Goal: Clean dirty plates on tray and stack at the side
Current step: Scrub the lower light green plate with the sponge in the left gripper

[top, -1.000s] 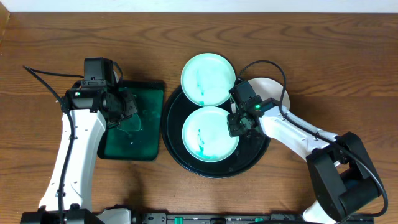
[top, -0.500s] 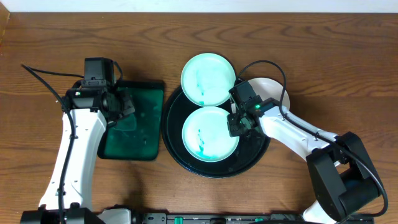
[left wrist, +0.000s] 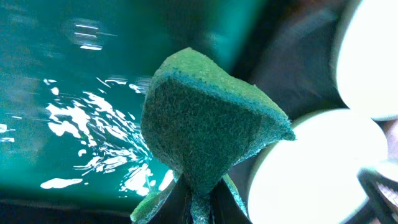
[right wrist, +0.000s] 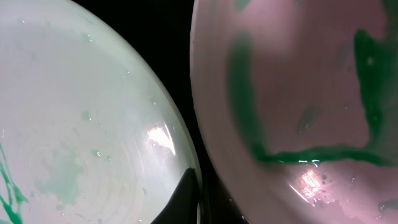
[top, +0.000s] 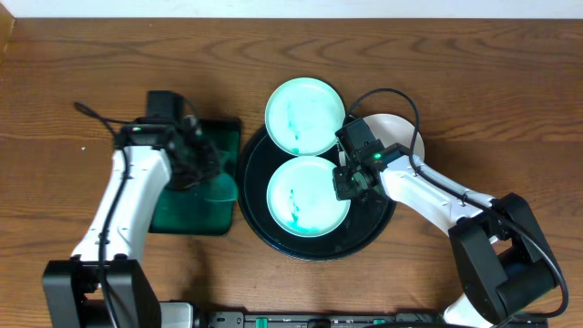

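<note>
The black round tray (top: 253, 214) holds a smeared white plate (top: 308, 196) at its front. A second smeared plate (top: 305, 116) rests on the tray's back rim. A third smeared plate (top: 401, 135) lies on the wood to the right, partly under my right arm. My right gripper (top: 350, 182) is shut on the front plate's right rim; its wrist view shows a finger (right wrist: 193, 193) on that rim (right wrist: 81, 124), beside the third plate. My left gripper (top: 205, 167) is shut on a green sponge (left wrist: 205, 124) above the green tray's right part.
A rectangular dark-green tray (top: 187, 214) with liquid in it (left wrist: 74, 93) lies left of the black tray. A black cable (top: 392, 96) loops over the third plate. A pale wall edge runs along the table's far side.
My left arm has swung right with the sponge, from over the green tray's left part to its right edge near the black tray. The right arm and plates have not moved.
</note>
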